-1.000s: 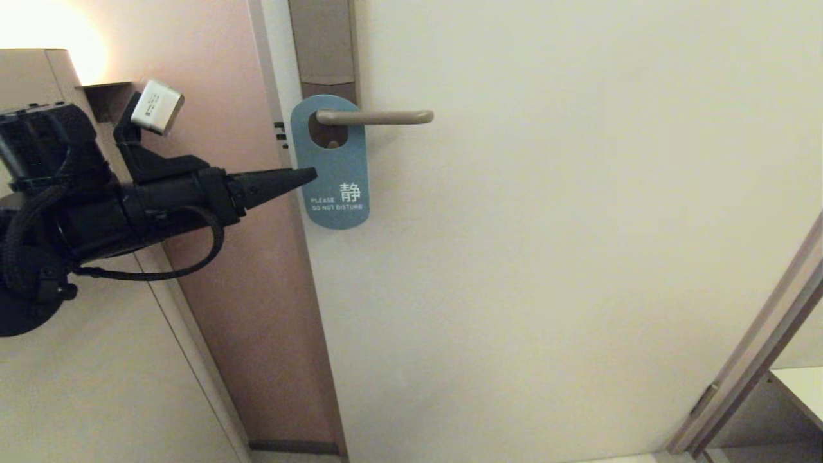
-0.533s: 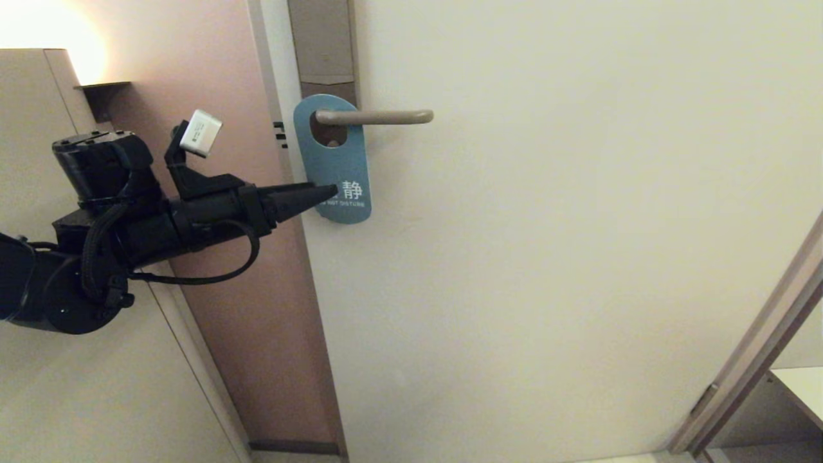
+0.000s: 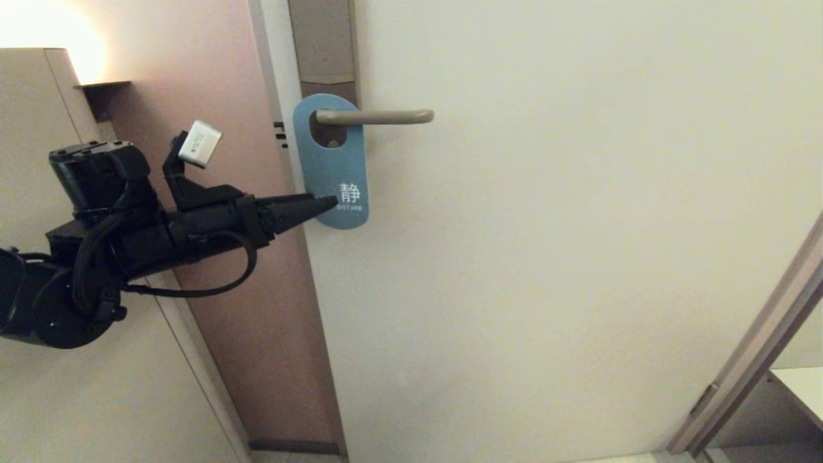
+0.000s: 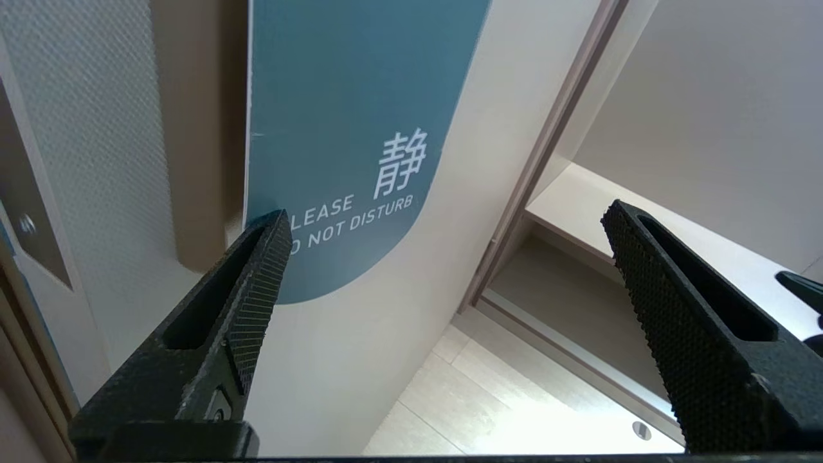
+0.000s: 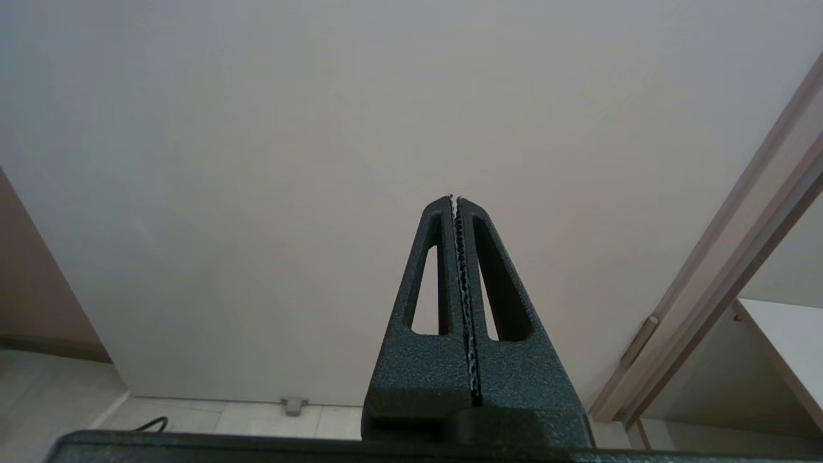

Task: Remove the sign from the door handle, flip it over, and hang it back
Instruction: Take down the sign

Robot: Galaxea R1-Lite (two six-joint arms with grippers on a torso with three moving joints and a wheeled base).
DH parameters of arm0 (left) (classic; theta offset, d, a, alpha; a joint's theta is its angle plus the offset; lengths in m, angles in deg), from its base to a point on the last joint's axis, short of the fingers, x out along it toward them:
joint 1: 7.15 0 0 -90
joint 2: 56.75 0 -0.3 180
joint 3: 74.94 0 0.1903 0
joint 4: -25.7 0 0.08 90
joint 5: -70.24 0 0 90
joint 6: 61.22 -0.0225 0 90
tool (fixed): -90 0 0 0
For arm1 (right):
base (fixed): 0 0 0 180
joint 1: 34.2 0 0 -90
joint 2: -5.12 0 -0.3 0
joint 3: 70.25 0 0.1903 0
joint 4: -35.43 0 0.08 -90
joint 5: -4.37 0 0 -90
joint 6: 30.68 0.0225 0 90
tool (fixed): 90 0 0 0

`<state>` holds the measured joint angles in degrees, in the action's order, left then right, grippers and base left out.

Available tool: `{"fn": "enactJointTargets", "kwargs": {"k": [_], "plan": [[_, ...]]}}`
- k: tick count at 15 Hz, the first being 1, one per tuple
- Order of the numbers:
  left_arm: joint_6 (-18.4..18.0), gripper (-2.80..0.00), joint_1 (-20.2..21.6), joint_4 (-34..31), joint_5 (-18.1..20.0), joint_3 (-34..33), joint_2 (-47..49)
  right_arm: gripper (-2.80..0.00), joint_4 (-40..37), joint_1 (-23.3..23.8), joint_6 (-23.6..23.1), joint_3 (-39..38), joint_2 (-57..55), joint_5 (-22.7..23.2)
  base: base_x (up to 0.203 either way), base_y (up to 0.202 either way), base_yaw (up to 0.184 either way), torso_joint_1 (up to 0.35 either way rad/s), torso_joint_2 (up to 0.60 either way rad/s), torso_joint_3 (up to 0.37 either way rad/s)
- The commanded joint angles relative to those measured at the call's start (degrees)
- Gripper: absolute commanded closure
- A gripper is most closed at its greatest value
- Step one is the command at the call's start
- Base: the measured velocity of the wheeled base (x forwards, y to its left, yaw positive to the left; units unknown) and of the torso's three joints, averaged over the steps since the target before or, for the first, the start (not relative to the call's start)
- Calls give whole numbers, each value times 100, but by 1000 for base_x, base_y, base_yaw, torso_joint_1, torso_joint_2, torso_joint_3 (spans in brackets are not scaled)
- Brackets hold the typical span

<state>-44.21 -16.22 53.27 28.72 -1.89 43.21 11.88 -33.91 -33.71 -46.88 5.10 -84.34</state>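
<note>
- Sign [image 3: 334,168] hangs on the door handle [image 3: 379,116], the lever passing through the hole near the sign's top; the blue "PLEASE DO NOT DISTURB" face shows outward.
- Progress, as judged from this state: no step is complete. Removal, turning over and rehanging all remain; the work in hand is the approach for the first grasp.
- Orientation: the long axis of the sign runs near vertical, hole end up, rounded end down, flat against the door [image 3: 578,257]. The handle runs horizontally, its free end pointing away from the door edge.
- Left gripper [image 3: 325,203] is at the sign's lower end, on the side toward the door edge. Its jaws stand wide apart and hold nothing; in the left wrist view one fingertip [image 4: 273,238] overlaps the lower corner of the sign. Contact cannot be confirmed.
- Right gripper [image 5: 455,200] is parked facing bare door, jaws fully closed on nothing.
</note>
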Motion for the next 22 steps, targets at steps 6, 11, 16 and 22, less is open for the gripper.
{"fn": "enactJointTargets", "kwargs": {"k": [6, 11, 16, 22], "plan": [[2, -280, 89, 4, -30, -610, -661, 0, 1, -3, -5, 0, 2, 3, 0, 0, 0, 0, 0, 0], [-48, -280, 438, -22, -31, -558, -708, 0, 1, 6, -5, 0, 2, 3, 0, 0, 0, 0, 0, 0], [-99, -280, 424, 22, -44, -90, -253, 0, 1, 4, -5, 0, 2, 3, 0, 0, 0, 0, 0, 0], [-61, -280, 39, 13, -33, 366, 105, 0, 1, -3, -5, 0, 2, 3, 0, 0, 0, 0, 0, 0]]}}
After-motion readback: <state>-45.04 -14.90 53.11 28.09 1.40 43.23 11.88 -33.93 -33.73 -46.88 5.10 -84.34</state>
